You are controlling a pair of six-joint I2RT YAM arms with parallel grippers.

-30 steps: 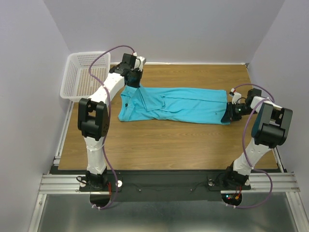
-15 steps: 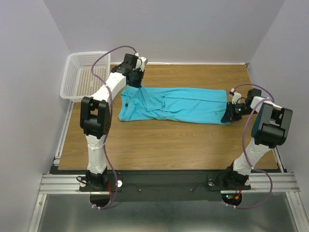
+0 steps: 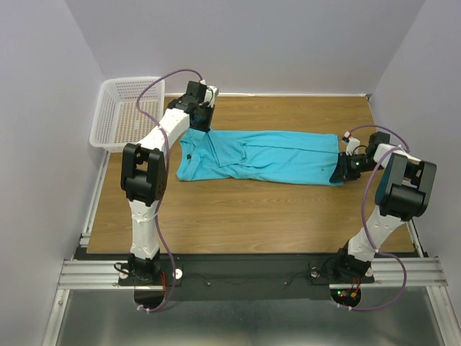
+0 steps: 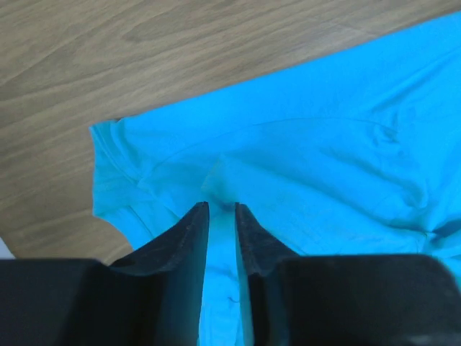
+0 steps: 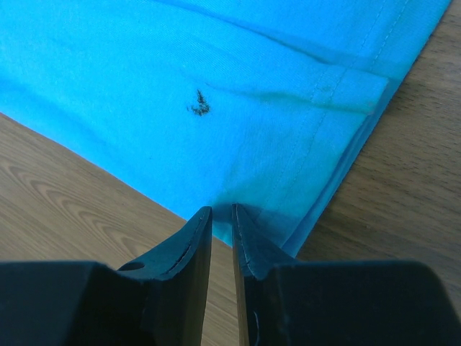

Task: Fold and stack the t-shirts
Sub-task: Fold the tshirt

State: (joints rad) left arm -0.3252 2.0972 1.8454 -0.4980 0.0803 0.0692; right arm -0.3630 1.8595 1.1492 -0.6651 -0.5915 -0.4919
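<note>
The turquoise t-shirt (image 3: pixel 266 155) lies on the wooden table as a long band folded lengthwise, running left to right. My left gripper (image 3: pixel 202 129) is at its far left corner, opening around a pinch of bunched cloth; the left wrist view shows the shirt (image 4: pixel 324 137) rising between the narrow jaws of the gripper (image 4: pixel 222 206). My right gripper (image 3: pixel 338 174) is at the near right corner, shut on the hem edge. In the right wrist view the gripper (image 5: pixel 222 209) grips the shirt (image 5: pixel 144 65), which bears a small dark mark (image 5: pixel 199 105).
A white mesh basket (image 3: pixel 108 133) stands at the far left, overhanging the table's (image 3: pixel 252 209) left edge. Grey walls close in on the left, back and right. Bare wood shows in front of and behind the shirt.
My left gripper has shifted slightly to the right at the shirt's far left corner. The right arm and the shirt have hardly moved.
</note>
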